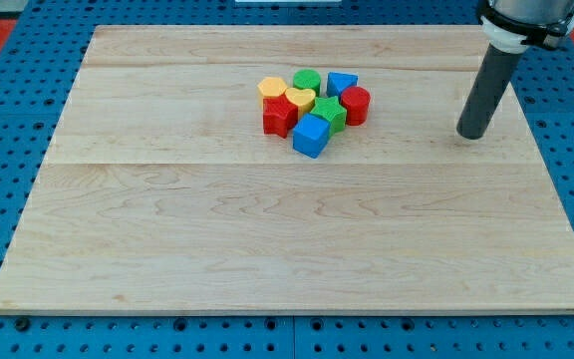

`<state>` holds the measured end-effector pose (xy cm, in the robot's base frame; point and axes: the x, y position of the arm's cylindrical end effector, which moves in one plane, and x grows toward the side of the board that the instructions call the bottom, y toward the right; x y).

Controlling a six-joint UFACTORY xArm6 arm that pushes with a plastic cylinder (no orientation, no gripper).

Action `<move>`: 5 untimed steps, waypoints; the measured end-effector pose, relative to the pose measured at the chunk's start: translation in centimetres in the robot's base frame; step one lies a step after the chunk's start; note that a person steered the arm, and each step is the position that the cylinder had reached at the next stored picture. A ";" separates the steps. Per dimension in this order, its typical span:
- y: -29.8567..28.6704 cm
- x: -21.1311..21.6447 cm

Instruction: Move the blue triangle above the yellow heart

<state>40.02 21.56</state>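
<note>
Camera view shows my tip (pixel 472 136) resting on the wooden board (pixel 267 259), out toward the view's right. It is only a plain dark rod, so it has nothing to open or close, and it holds nothing and touches no block.

All the blocks sit bunched together, well apart from my tip, off toward the view's left and a little toward the view's top. The blue triangle (pixel 342 84) is on the side of the bunch closest to me, at its top right corner. The red cylinder (pixel 356 105) sits just below it, touching or almost touching. The yellow heart (pixel 301 99) is farther from me, in the middle of the bunch. The green block (pixel 307 81) sits between the triangle and the spot above the heart (that looks like the tricky part). So I judge the triangle has to go toward the view's left, away from me, along the top of the bunch.

Other blocks crowd close: a green star (pixel 329 114), a blue cube (pixel 311 135), a red block (pixel 279 116) and a yellow block (pixel 272 88). They press so close that I cannot tell which ones truly touch. Part of the heart hides behind its neighbours. The arm above my rod is cut off at the view's top.
</note>
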 end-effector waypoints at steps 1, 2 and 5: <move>1.2 -0.7; 0.0 -5.3; -14.1 -12.9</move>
<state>27.08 7.43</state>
